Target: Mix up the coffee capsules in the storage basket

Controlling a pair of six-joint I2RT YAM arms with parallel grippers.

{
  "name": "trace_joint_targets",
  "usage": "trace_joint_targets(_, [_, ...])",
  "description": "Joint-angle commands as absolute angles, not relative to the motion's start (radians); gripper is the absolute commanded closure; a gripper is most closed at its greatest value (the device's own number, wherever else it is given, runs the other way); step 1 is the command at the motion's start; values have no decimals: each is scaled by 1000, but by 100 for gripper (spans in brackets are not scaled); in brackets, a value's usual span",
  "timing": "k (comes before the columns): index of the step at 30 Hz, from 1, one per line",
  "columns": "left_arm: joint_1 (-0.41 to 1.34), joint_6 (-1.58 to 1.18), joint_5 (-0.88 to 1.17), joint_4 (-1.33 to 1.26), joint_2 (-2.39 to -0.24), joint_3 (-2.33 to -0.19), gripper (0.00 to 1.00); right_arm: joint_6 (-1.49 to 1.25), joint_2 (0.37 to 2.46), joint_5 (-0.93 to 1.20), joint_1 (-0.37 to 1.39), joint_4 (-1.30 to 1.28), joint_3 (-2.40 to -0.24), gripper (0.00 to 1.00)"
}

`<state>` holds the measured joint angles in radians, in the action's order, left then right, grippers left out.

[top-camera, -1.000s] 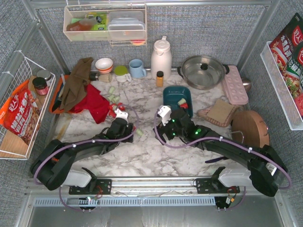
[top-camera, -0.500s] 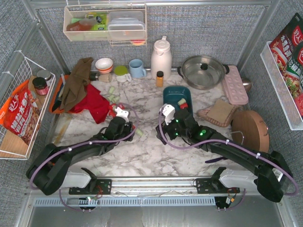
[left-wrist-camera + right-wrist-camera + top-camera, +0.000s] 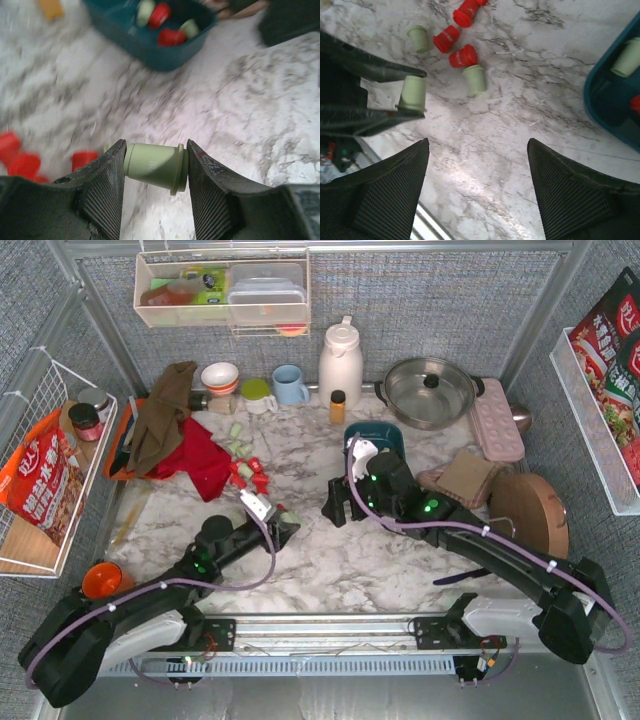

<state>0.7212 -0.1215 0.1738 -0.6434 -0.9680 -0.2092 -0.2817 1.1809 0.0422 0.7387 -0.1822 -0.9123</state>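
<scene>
My left gripper [image 3: 155, 172] is shut on a pale green coffee capsule [image 3: 153, 166], held sideways above the marble; in the top view it [image 3: 284, 524] sits left of centre. The dark teal storage basket [image 3: 131, 36] lies ahead with red and green capsules [image 3: 170, 36] in it. My right gripper [image 3: 477, 165] is open and empty over bare marble, left of the basket [image 3: 610, 102]; in the top view it [image 3: 338, 504] is just near the basket [image 3: 362, 432], which its arm partly hides. Loose red and green capsules [image 3: 246, 468] lie on the table at the left.
A red cloth [image 3: 195, 462], brown cloth [image 3: 165, 410], bowls, blue mug [image 3: 290, 385], white thermos [image 3: 340, 362], black-capped orange bottle [image 3: 338, 405] and steel pot [image 3: 430, 390] line the back. A pink tray [image 3: 497, 420], sponge and wooden board [image 3: 528, 510] are at the right. An orange round item [image 3: 100, 578] is at the near left.
My left gripper has lifted and shifted slightly right with a green capsule in it. My right gripper has shifted slightly toward the basket.
</scene>
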Motion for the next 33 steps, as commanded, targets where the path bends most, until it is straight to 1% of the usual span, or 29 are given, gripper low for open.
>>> trace_joint_targets(1, [761, 86, 340, -964, -970, -196, 68, -391, 1213, 148, 733, -174, -945, 18])
trace_joint_targets(9, [870, 236, 394, -985, -1092, -281, 66, -422, 1268, 280, 733, -95, -954, 25])
trace_joint_targets(17, [923, 266, 325, -1019, -1184, -340, 66, -443, 1276, 331, 733, -92, -931, 34])
trace_joint_targets(21, [931, 255, 317, -1061, -1221, -361, 65, -456, 1277, 338, 732, -83, -908, 45])
trace_joint_targets(24, [934, 242, 301, -1062, -1245, -373, 62, -459, 1263, 319, 730, -83, -896, 60])
trace_joint_targets(27, [936, 220, 277, -1066, -1260, -368, 52, -469, 1231, 252, 716, -66, -875, 76])
trace_joint_targets(28, [936, 210, 264, -1069, -1262, -363, 45, -472, 1220, 240, 707, -58, -865, 79])
trace_joint_targets(30, [936, 177, 223, -1071, -1253, -350, 30, -474, 1196, 175, 686, -51, -848, 85])
trace_joint_targets(31, [936, 157, 196, -1071, -1243, -337, 15, -465, 1184, 131, 673, -50, -837, 85])
trace_joint_targets(32, [936, 139, 165, -1071, -1231, -323, 3, -447, 1175, 85, 658, -52, -829, 85])
trace_joint_targets(33, [936, 120, 125, -1069, -1218, -307, 1, -432, 1168, 42, 642, -53, -822, 85])
